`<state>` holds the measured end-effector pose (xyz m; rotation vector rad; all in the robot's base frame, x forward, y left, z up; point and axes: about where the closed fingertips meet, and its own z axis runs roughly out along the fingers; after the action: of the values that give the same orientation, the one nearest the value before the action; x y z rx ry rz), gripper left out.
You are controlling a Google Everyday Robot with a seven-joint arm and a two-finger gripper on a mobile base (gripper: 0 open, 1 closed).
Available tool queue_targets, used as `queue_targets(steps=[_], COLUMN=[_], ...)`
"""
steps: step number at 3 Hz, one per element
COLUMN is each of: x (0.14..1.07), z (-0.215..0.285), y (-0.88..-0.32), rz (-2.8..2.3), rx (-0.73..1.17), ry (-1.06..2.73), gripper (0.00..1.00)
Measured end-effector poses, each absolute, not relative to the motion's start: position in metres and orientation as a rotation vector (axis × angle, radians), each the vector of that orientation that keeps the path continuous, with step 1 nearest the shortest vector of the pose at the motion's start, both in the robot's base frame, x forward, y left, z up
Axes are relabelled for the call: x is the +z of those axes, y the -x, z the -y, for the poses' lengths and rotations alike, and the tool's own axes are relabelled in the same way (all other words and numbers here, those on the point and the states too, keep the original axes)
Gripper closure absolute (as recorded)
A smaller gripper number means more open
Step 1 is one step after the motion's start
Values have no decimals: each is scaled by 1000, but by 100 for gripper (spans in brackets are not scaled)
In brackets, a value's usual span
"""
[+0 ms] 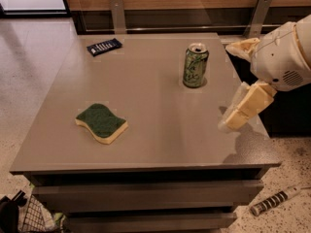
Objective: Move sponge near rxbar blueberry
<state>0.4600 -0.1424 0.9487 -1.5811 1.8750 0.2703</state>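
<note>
The sponge (101, 123), dark green on top with pale yellow foam below, lies flat on the grey table (146, 81) at the front left. The rxbar blueberry (104, 46), a flat dark navy bar with white lettering, lies at the table's far left corner, well apart from the sponge. My gripper (239, 114) hangs from the white arm (284, 55) over the table's right edge. It is empty, far to the right of the sponge.
A green drink can (195, 65) stands upright at the back right of the table, just left of the arm. A wire basket (29, 218) sits on the floor at front left. A striped cylinder (274, 201) lies on the floor at front right.
</note>
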Motion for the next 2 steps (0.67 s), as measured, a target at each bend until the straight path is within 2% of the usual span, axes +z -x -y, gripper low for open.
queue_targets(steps=[1, 2], x=[929, 921], z=[97, 73], y=[-466, -469], rz=[-1675, -1567], rx=[474, 573], ry=[1503, 1471], gripper=[0, 0])
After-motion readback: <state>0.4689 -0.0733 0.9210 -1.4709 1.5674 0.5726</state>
